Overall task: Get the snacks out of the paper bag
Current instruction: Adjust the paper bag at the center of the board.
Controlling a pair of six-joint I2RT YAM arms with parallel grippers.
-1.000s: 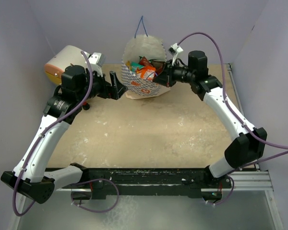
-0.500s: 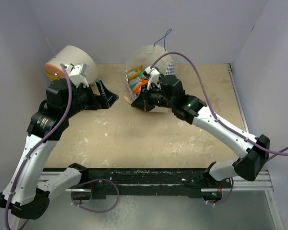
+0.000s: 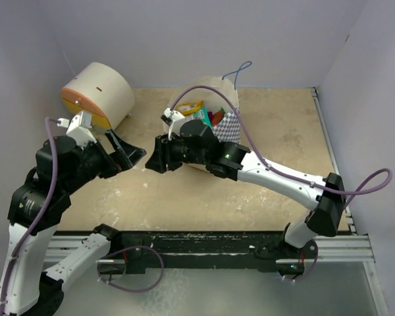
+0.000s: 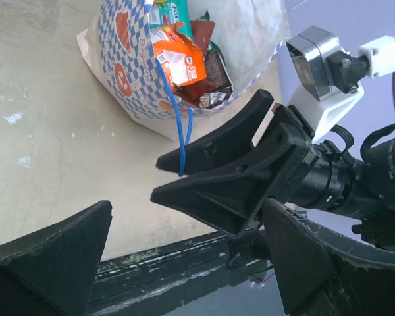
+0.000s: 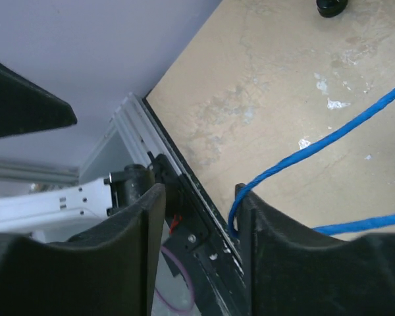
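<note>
1. Two grippers meet over the near-left part of the table (image 3: 283, 131), just beyond the black rail (image 3: 204, 240); the left gripper (image 4: 187, 217) has its jaws spread wide with nothing between them.
2. Just past its tips sits the right gripper (image 4: 157, 178); the top view gives only a dark shape. The left wrist view shows its fingers slightly parted, with a blue cord handle (image 4: 180, 131) draped across the upper one down to the gap; the right wrist view alone shows that cord curling loose against one finger's inner face, not pinched.
3. Next comes the paper bag (image 4: 118, 72), standing upright just behind the right gripper, its mouth facing the left wrist camera; the snacks (image 4: 207, 66) sit packed inside, an orange packet (image 4: 178, 59) uppermost.
4. Only the top view shows the second handle (image 3: 240, 69), poking up behind the bag.
5. Farthest back-left stands the cream cylinder (image 3: 102, 89), close behind the left arm; right of the bag the tabletop runs bare to the wall; walls close in on three sides.
</note>
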